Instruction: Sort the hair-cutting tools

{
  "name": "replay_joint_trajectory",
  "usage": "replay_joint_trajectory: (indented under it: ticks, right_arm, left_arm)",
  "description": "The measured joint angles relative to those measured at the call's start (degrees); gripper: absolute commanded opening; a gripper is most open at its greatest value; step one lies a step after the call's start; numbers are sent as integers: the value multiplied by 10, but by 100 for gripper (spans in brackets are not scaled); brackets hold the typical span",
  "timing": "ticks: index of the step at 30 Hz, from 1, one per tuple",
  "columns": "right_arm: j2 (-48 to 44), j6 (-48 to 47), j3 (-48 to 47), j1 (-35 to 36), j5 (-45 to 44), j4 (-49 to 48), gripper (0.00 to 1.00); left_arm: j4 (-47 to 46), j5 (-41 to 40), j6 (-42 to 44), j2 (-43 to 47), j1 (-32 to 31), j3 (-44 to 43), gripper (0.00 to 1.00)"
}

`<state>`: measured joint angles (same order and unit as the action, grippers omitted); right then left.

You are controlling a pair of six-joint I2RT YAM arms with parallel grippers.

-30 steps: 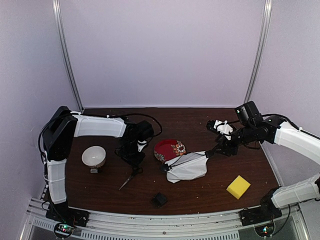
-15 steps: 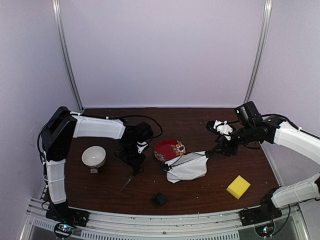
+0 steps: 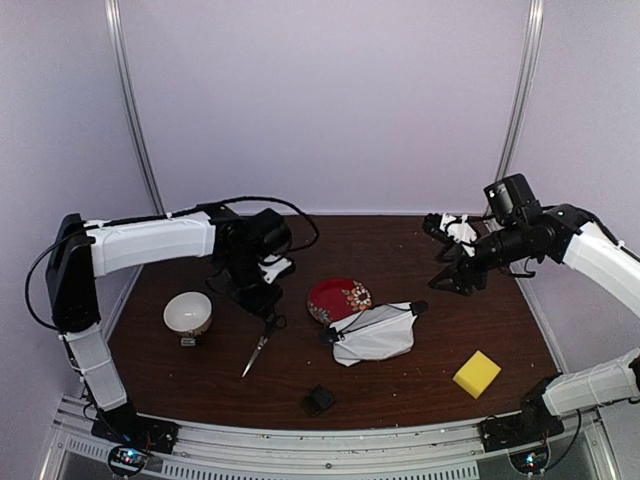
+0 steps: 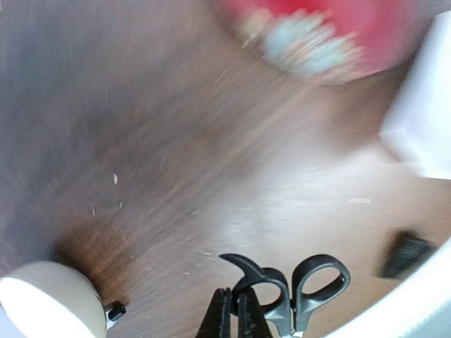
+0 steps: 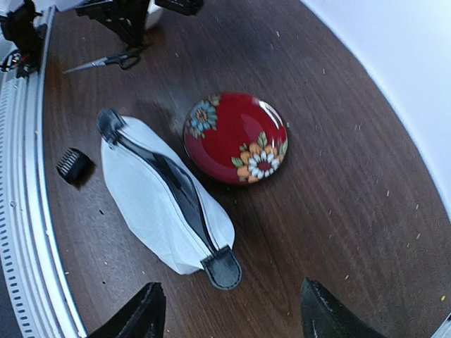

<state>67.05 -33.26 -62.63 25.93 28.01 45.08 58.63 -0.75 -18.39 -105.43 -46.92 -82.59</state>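
Pinching the scissors at one black handle loop with the left gripper, fingers pressed nearly together on the plastic (read from the wrist view: sharp handles against a smeared background). Gripped at the loop, most likely, to keep the thin blades off the pads and pointing down toward the near edge. Seen from above as slanted, tip low over the table, between the white bowl and the red plate; cannot tell contact at the tip. Judged as carrying toward a sorting spot, probably the white pouch lying just right of the plate, black zipper strip on top.

Holding the right gripper wide apart and empty, raised over the far right of the table, well clear of the pouch. Moving up and away, presumably, to leave room for the left arm.

Spotted the black attachment block alone near the front edge, untouched, likely next in line. Skipping the yellow sponge at front right, not a cutting tool.

No sign of the clipper or a second pair of scissors in any view; possibly inside the pouch, not checkable.
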Motion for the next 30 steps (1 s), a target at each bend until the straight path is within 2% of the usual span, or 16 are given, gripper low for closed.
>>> replay_joint_trajectory:
  ticks: [4, 8, 12, 17, 24, 27, 30]
  right_arm:
    - [2, -36, -101, 28, 54, 56, 65]
    - [13, -82, -174, 127, 45, 87, 62]
    - [35, -139, -190, 204, -2, 109, 61]
    - [73, -194, -190, 267, -77, 134, 64]
    - [95, -245, -221, 341, -155, 160, 62]
    - [105, -259, -226, 371, -192, 158, 58]
    - [124, -271, -226, 390, -222, 153, 48]
  left_arm:
    - [15, 88, 34, 41, 0, -85, 0]
    - [15, 183, 53, 28, 0, -149, 0]
    - [15, 267, 64, -21, -7, -193, 0]
    - [18, 356, 70, -67, -18, -222, 0]
    - [23, 465, 78, -78, -41, -246, 0]
    - [23, 504, 80, -85, -47, -249, 0]
    - [23, 530, 81, -97, -49, -249, 0]
